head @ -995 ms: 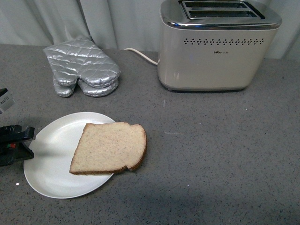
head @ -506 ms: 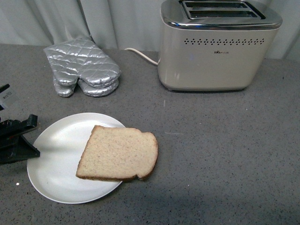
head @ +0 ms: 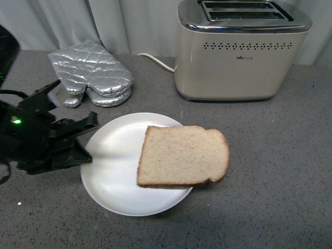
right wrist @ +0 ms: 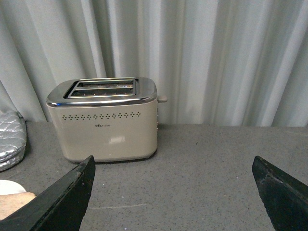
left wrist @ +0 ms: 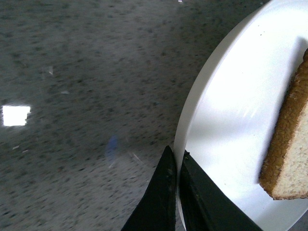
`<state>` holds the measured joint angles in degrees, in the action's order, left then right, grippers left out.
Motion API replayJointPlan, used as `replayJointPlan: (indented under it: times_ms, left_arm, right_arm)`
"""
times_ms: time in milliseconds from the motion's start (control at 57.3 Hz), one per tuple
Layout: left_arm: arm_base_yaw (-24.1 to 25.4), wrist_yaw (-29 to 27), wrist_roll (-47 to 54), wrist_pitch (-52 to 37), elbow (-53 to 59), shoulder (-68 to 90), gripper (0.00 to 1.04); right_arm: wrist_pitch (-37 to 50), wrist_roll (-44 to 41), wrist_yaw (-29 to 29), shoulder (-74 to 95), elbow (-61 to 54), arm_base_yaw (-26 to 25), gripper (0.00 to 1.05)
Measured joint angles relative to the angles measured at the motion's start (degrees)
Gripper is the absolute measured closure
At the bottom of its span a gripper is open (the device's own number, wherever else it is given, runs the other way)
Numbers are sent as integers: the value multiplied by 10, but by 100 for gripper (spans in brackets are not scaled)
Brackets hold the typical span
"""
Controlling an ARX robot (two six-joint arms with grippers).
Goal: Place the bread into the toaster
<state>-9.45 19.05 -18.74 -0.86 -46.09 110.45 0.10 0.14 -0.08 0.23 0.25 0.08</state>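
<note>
The bread is a flat light-brown slice lying on the right part of the white plate, overhanging its right rim. My left gripper is shut on the plate's left rim and holds it. In the left wrist view the fingers pinch the plate's edge, and the bread's crust shows beside them. The beige toaster stands at the back right with its two slots open at the top. It also shows in the right wrist view. My right gripper is open and empty, facing the toaster.
Two silver quilted oven mitts lie at the back left. A white cord runs from the toaster's left side. A pale curtain hangs behind. The grey speckled counter lies under everything.
My left gripper has moved the plate with the bread to the right and toward the toaster. The arm now shows much more in the front view.
</note>
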Motion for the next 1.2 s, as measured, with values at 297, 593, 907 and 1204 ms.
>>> replayJointPlan:
  times_ms: [297,593,907,1204]
  left_arm:
    - [-90,-14,-59,2,-97,85,102]
    - [-144,-15,-122,8,-192,160,102]
    - [-182,-22,-143,30,-255,201,102]
    - [-182,-19,-146,31,-269,204,73]
  right_arm:
    - [0,0,0,0,0,0,10]
    - [0,0,0,0,0,0,10]
    - [0,0,0,0,0,0,10]
    - [0,0,0,0,0,0,10]
